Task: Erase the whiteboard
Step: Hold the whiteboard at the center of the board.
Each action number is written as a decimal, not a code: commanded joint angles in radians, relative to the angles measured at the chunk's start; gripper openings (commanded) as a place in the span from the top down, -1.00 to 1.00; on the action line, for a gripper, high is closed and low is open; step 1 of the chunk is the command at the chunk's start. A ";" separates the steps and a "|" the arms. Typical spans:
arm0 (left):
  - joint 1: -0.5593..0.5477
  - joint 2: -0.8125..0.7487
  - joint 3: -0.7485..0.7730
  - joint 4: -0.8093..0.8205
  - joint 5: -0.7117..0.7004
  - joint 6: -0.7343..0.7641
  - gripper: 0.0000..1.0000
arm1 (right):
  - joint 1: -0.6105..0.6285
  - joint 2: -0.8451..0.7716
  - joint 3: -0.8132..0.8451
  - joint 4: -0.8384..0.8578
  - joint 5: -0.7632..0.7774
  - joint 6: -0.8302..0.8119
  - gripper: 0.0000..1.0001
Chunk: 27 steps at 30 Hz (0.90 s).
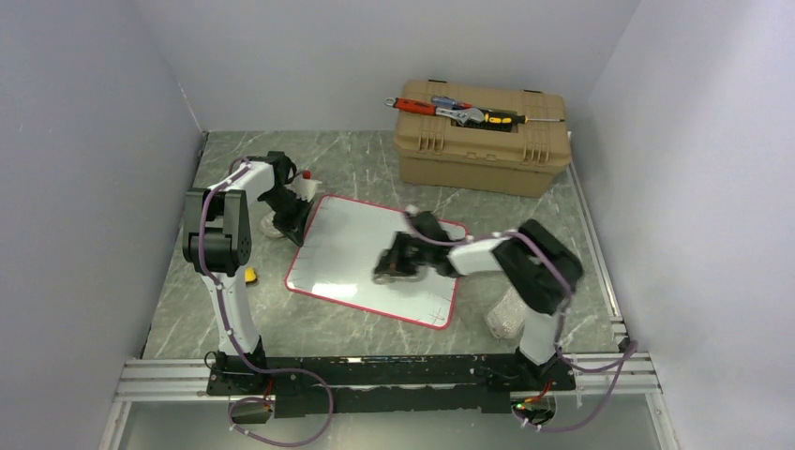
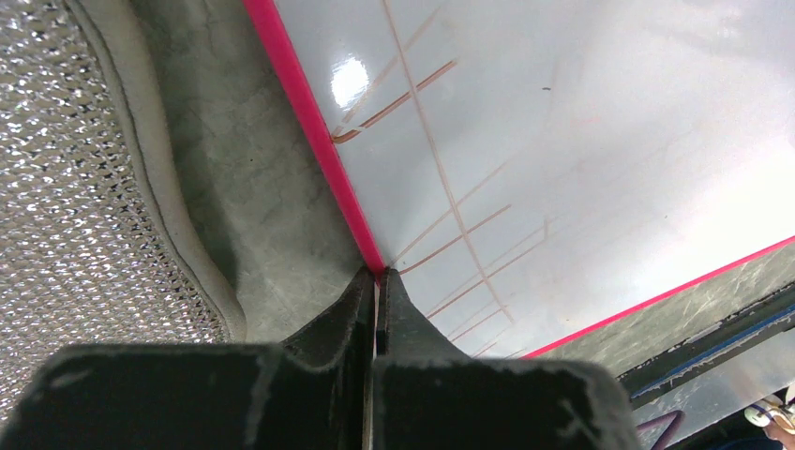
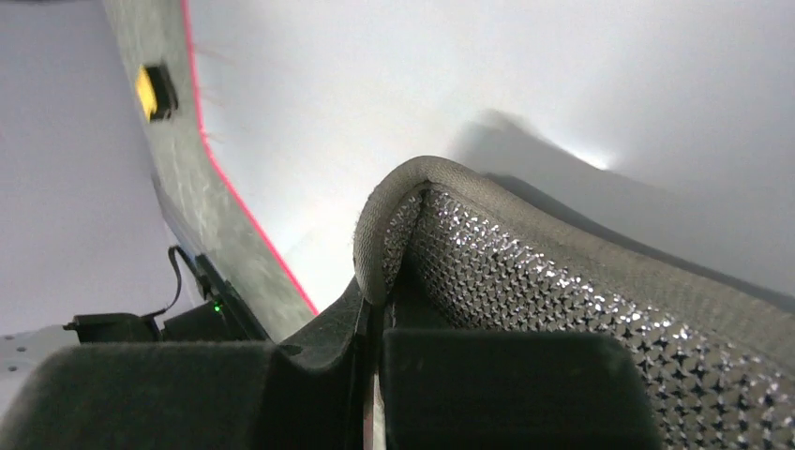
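The whiteboard (image 1: 352,246) lies flat on the table, white with a thin red rim. Thin brownish pen lines show near its front right corner (image 1: 431,309) and in the left wrist view (image 2: 450,197). My left gripper (image 1: 292,217) is shut on the board's red rim at its far left edge (image 2: 377,274). My right gripper (image 1: 396,265) is over the middle of the board, shut on a glittery silver cloth pad with a tan border (image 3: 562,281). The pad rests on the white surface (image 3: 394,84). The right fingertips (image 3: 373,300) pinch the pad's border.
A tan toolbox (image 1: 483,141) with hand tools on its lid stands at the back right. A second glittery cloth (image 2: 75,187) lies left of the board by my left gripper. A white mesh bundle (image 1: 506,314) sits front right. A small yellow object (image 1: 250,275) lies front left.
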<state>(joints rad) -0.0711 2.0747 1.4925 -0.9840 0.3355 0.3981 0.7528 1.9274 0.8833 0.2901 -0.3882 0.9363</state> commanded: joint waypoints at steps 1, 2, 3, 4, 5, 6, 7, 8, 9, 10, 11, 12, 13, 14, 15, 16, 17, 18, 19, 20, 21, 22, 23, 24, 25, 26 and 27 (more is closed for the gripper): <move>-0.015 0.084 -0.062 0.026 -0.017 0.035 0.95 | -0.112 -0.090 -0.388 -0.277 0.210 -0.073 1.00; -0.015 0.082 -0.059 0.025 -0.018 0.036 0.95 | -0.103 -0.095 -0.411 -0.258 0.190 -0.064 1.00; -0.015 0.082 -0.059 0.026 -0.017 0.036 0.95 | -0.082 -0.078 -0.411 -0.243 0.174 -0.056 1.00; -0.014 0.083 -0.060 0.027 -0.015 0.036 0.95 | -0.049 -0.045 -0.379 -0.236 0.166 -0.047 1.00; -0.015 0.085 -0.061 0.028 -0.014 0.034 0.94 | -0.013 0.001 -0.325 -0.238 0.158 -0.046 1.00; -0.015 0.087 -0.060 0.027 -0.011 0.032 0.95 | 0.023 0.060 -0.213 -0.248 0.143 -0.052 1.00; -0.015 0.089 -0.061 0.027 -0.010 0.029 0.95 | 0.059 0.118 -0.114 -0.257 0.128 -0.059 1.00; -0.015 0.090 -0.062 0.028 -0.009 0.028 0.95 | 0.095 0.176 -0.007 -0.273 0.116 -0.070 1.00; -0.015 0.089 -0.064 0.029 -0.010 0.027 0.95 | 0.123 0.239 0.119 -0.310 0.105 -0.087 1.00; -0.015 0.088 -0.067 0.030 -0.011 0.026 0.95 | 0.155 0.295 0.232 -0.354 0.100 -0.105 1.00; -0.015 0.088 -0.068 0.031 -0.011 0.024 0.94 | 0.174 0.371 0.356 -0.404 0.097 -0.121 1.00; -0.015 0.089 -0.068 0.032 -0.014 0.023 0.95 | 0.188 0.417 0.458 -0.448 0.091 -0.138 1.00; -0.014 0.091 -0.065 0.030 -0.014 0.022 0.95 | 0.199 0.447 0.534 -0.494 0.089 -0.150 1.00; -0.015 0.093 -0.063 0.028 -0.012 0.021 0.95 | 0.203 0.456 0.568 -0.522 0.090 -0.156 1.00; -0.014 0.094 -0.060 0.028 -0.012 0.020 0.95 | 0.203 0.442 0.555 -0.519 0.091 -0.152 1.00; -0.014 0.093 -0.060 0.029 -0.011 0.021 0.95 | 0.198 0.409 0.496 -0.500 0.105 -0.143 1.00; -0.013 0.094 -0.059 0.030 -0.012 0.022 0.95 | 0.191 0.362 0.415 -0.481 0.120 -0.131 1.00; -0.013 0.095 -0.055 0.028 -0.012 0.024 0.95 | 0.175 0.312 0.322 -0.463 0.127 -0.116 1.00; -0.013 0.094 -0.054 0.027 -0.012 0.026 0.95 | 0.162 0.249 0.207 -0.435 0.131 -0.097 1.00; -0.013 0.093 -0.052 0.025 -0.010 0.028 0.95 | 0.149 0.183 0.059 -0.415 0.141 -0.073 1.00; -0.013 0.092 -0.051 0.024 -0.010 0.031 0.95 | 0.139 0.105 -0.045 -0.406 0.157 -0.056 1.00; -0.012 0.090 -0.049 0.024 -0.011 0.032 0.95 | 0.132 0.029 -0.143 -0.410 0.174 -0.038 1.00; -0.012 0.090 -0.048 0.024 -0.011 0.033 0.95 | 0.129 -0.038 -0.221 -0.417 0.192 -0.020 1.00; -0.013 0.089 -0.048 0.024 -0.010 0.034 0.95 | 0.128 -0.103 -0.294 -0.426 0.207 -0.004 1.00; -0.012 0.090 -0.048 0.024 -0.009 0.034 0.95 | 0.128 -0.154 -0.348 -0.433 0.220 0.012 1.00; -0.011 0.090 -0.046 0.022 -0.008 0.035 0.95 | 0.128 -0.186 -0.386 -0.436 0.229 0.022 1.00; -0.010 0.091 -0.046 0.022 -0.008 0.036 0.95 | 0.129 -0.196 -0.405 -0.431 0.227 0.025 1.00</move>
<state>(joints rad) -0.0669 2.0754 1.4944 -0.9859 0.3428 0.4015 0.8722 1.7313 0.6853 0.2161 -0.3248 0.9764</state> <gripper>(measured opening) 0.045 0.039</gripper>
